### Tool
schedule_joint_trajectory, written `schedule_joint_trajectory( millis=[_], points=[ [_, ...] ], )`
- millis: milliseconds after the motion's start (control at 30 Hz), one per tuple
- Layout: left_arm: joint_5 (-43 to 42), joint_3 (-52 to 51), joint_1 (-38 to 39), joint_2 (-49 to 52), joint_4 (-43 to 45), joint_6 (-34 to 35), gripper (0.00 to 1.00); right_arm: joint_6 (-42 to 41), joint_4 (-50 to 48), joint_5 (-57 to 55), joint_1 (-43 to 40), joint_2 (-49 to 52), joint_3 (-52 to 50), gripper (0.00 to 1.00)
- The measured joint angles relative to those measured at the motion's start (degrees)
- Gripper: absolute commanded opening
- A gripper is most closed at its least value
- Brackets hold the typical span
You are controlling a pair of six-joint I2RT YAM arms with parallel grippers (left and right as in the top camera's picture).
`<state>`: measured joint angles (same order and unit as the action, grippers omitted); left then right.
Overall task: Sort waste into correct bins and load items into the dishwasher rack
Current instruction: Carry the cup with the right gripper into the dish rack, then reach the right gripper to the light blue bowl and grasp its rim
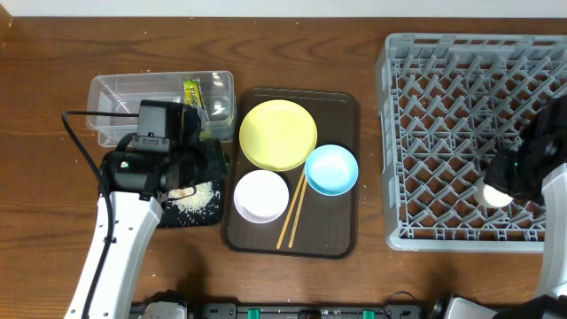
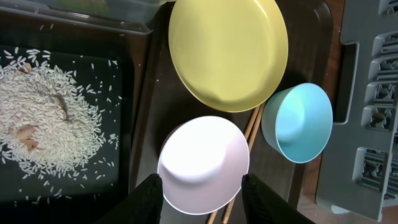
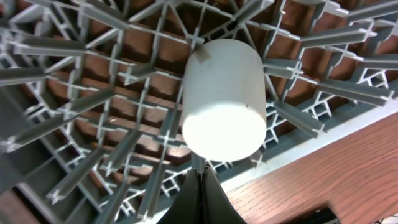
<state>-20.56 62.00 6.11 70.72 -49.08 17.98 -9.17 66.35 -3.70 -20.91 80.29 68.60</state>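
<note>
Cup (image 3: pixel 224 102) down in the rack (image 1: pixel 461 40), with one gripper closed up and the other spread.
At the bottom of the right wrist view, the right gripper (image 3: pixel 200 186) has its fingers pressed together on nothing. The cup lies tilted on the grey grid just past their tips, by the rack's lower right rim, with bare table (image 1: pixel 53 53) beyond. The left gripper (image 2: pixel 200 183) hangs with fingers apart, and the white bowl (image 2: pixel 202 165) shows between them, lower down. From overhead the left arm (image 1: pixel 133 173) hides part of the black tray (image 1: pixel 215 164) at lower left, where rice (image 2: pixel 50 118) is heaped. On the brown tray (image 1: pixel 337 230) at centre, the chopsticks (image 1: pixel 292 213) lie between the white bowl and the blue bowl (image 1: pixel 331 169), with the plate (image 1: pixel 278 135) behind. Farthest away, at upper left, the tub (image 1: pixel 124 93) holds the wrapper (image 1: pixel 192 93).
</note>
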Motion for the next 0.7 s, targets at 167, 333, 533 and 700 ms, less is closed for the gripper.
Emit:
schedule_joint_trajectory(
  millis=[167,333,533,700],
  points=[
    [-0.02,0.00,0.00,0.00,0.00,0.00,0.44,-0.52,-3.48,-1.18,0.00,0.87,-2.51,0.01],
    [-0.02,0.00,0.00,0.00,0.00,0.00,0.44,-1.68,-7.67,-3.13,-0.02,1.70,-4.13,0.01],
    [0.00,0.00,0.00,0.00,-0.02,0.00,0.44,-2.78,-10.21,-5.14,-0.72,3.65,-4.79,0.01],
    [-0.02,0.00,0.00,0.00,-0.02,0.00,0.44,-3.04,-11.78,-5.86,-2.01,4.85,-4.81,0.02]
  ],
)
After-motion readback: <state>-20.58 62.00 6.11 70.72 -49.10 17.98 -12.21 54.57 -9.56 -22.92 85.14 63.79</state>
